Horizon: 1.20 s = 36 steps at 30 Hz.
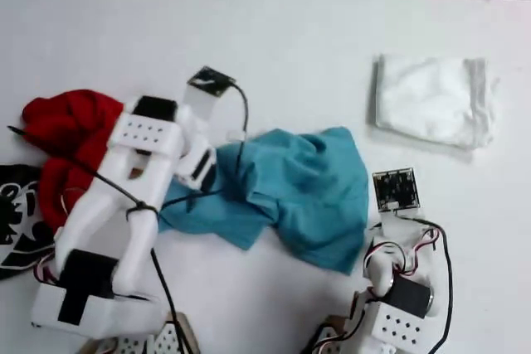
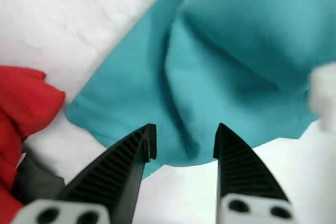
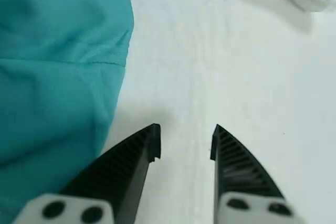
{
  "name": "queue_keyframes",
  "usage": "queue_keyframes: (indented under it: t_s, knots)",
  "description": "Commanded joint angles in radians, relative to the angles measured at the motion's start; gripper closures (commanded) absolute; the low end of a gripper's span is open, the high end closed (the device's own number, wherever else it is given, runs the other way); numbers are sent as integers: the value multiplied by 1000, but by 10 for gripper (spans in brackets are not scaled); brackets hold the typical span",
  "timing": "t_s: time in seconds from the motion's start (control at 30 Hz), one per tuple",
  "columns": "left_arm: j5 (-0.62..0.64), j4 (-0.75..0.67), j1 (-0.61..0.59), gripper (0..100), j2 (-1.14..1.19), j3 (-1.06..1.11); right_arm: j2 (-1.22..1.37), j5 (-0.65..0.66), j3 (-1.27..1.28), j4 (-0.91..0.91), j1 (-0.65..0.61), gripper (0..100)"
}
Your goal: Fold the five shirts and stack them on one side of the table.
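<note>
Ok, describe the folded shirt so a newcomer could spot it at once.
On the white table, look to the right side, past the crumpled teal shirt in the middle. The white shirt lies there alone. Unlike the red shirt and teal one, it is a neatly folded rectangle.

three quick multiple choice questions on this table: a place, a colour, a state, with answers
1. In the high view the folded white shirt lies: A far right B centre C near left
2. The shirt under the left hand is: A red B teal C white
3. The right hand is: A open over bare table B shut on cloth C shut, empty
1 A, it sits alone there. 2 B, the teal shirt lies below it. 3 A, its fingers stand apart above the table.
</note>
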Motion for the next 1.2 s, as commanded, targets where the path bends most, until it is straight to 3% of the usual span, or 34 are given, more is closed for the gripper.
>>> queue_keyframes:
  t_s: [0.0, 0.5, 0.6, 0.7, 0.83, 1.03, 1.17]
  knots:
    - [12, 12, 54, 801, -17, -2, -15, 2, 11, 4, 7, 836]
    - [5, -114, 201, 801, -8, 142, -15, 2, 11, 1, 7, 836]
    - [3, -206, 152, 836, -6, 209, -15, 2, 11, 1, 7, 836]
    - [-11, -304, 63, 979, -6, 251, -15, 2, 11, 1, 7, 836]
    - [-81, -381, -78, 977, -8, 237, -15, 2, 11, 1, 7, 836]
    - [-92, -316, -247, 973, -8, 96, -15, 2, 11, 1, 7, 836]
    - [-92, -98, -198, 959, -8, 12, -16, 2, 11, 1, 7, 836]
